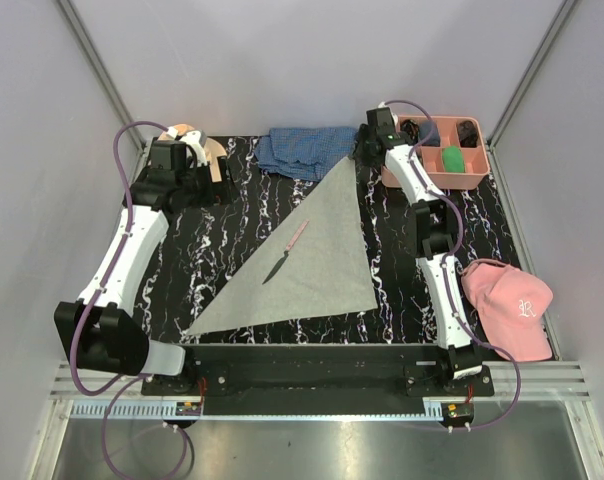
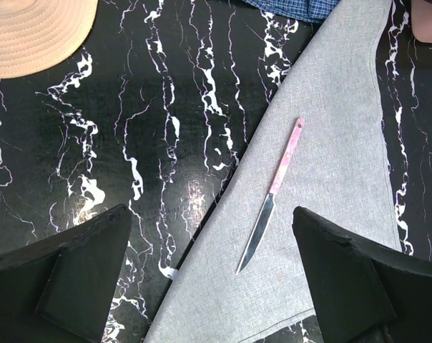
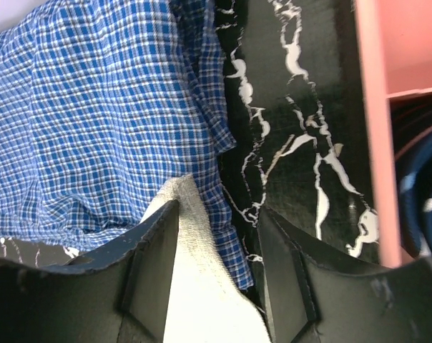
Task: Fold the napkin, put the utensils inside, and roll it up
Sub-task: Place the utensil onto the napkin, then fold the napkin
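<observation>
Lying flat in the middle of the black marbled table (image 1: 212,240), the napkin (image 1: 327,255) is folded into a grey triangle. One point faces the near-left corner, and its narrow far tip reaches the edge of the blue checked cloth (image 1: 302,150). A knife (image 1: 285,252) with a pale pink handle rests wholly on the napkin, close to its long slanted left edge. The blade points toward the near side and the handle away.

From the left wrist view the knife (image 2: 273,193) lies on the grey cloth (image 2: 330,164) between the two dark fingers. The left gripper (image 2: 210,214) hangs above the table with its jaws spread wide, touching nothing. A tan hat (image 2: 30,36) sits off at the far-left corner, just beside that arm's wrist.

The right gripper (image 1: 367,140) is down at the napkin's far tip. In its own camera the pale corner of the napkin (image 3: 194,286) rises between the fingers of the right gripper (image 3: 218,214). The jaws stand apart, with a sliver of table showing beside the right finger. The cloth touches the left finger, but I cannot tell whether it is pinched. The blue checked cloth (image 3: 94,121) lies bunched just beyond.

A pink tray (image 1: 437,178) holding small dark items and a green one (image 1: 452,158) sits at the far right. A pink cap (image 1: 507,305) lies near the right arm's base.
</observation>
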